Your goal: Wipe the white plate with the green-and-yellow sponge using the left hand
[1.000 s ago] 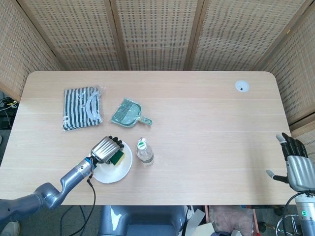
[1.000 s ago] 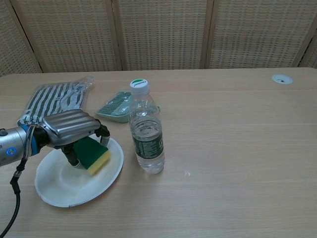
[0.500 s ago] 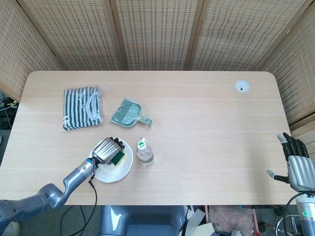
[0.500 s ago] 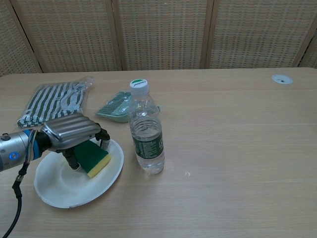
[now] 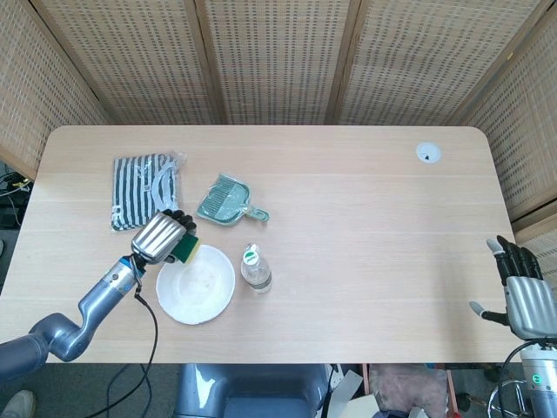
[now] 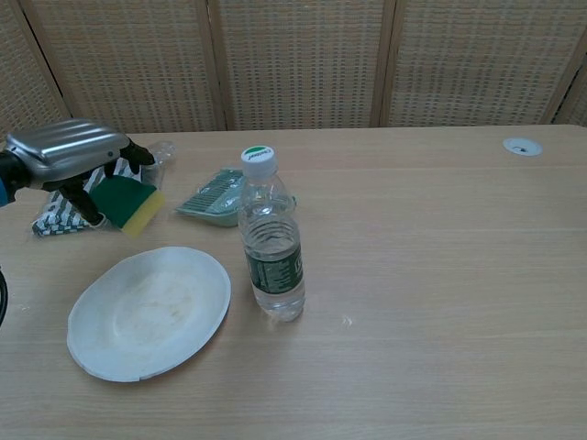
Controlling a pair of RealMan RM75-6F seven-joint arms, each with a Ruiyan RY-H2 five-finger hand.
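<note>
The white plate lies near the table's front left, with nothing on it. My left hand holds the green-and-yellow sponge in the air, above and behind the plate's far left rim. The sponge hangs under the hand, green side up, yellow edge toward the plate. My right hand rests off the table's front right corner, fingers apart, holding nothing.
A clear water bottle stands just right of the plate. A green dustpan lies behind it. A striped cloth in a bag sits at the far left. A small white disc is far right.
My left hand has lifted the sponge off the plate and carried it up and back toward the far left. The plate now lies bare. The right hand has not moved.
</note>
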